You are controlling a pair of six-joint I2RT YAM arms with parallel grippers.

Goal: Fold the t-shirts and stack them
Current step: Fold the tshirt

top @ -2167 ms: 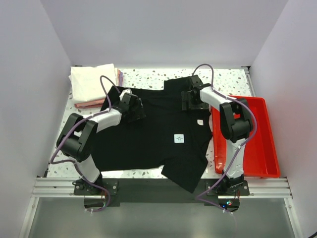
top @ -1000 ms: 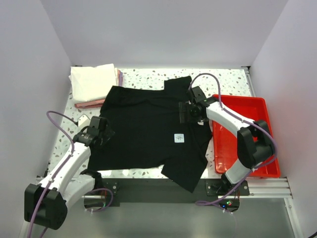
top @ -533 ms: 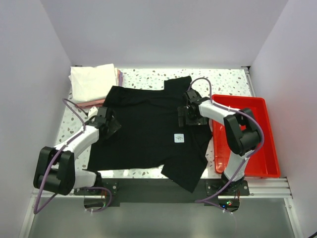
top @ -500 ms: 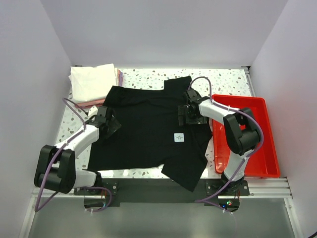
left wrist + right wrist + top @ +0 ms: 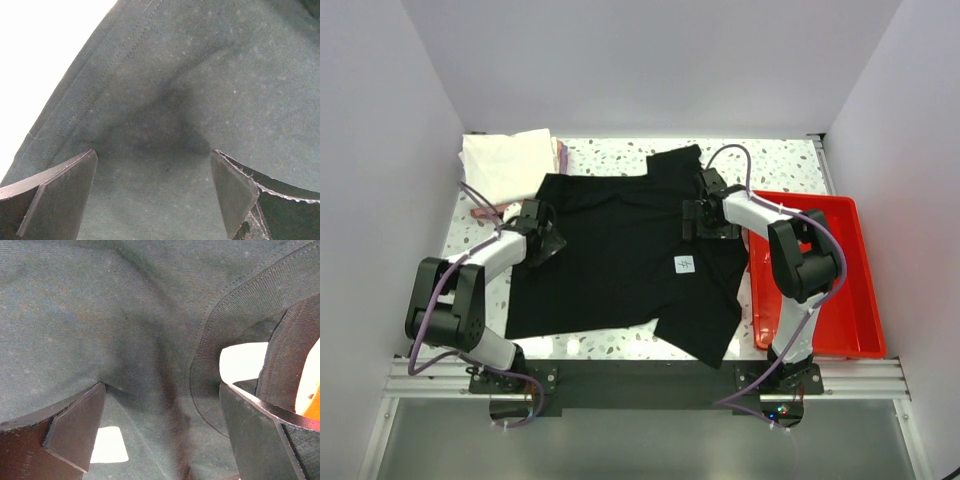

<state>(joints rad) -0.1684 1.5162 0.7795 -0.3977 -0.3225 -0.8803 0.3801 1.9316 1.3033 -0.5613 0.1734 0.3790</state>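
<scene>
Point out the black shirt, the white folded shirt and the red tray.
black shirt (image 5: 610, 270), overhead view, middle of its body.
white folded shirt (image 5: 505, 165), overhead view, its top face.
red tray (image 5: 845, 290), overhead view, bare floor.

left fingers (image 5: 56, 194) spread wide, right fingers (image 5: 75, 429) spread wide

Obstacles: red tray (image 5: 845, 290) right, folded shirt stack (image 5: 505, 165) far left

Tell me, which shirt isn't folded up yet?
The big black t-shirt, lying spread open across the middle of the table. The white t-shirt in the far left corner is already neatly folded.
</scene>
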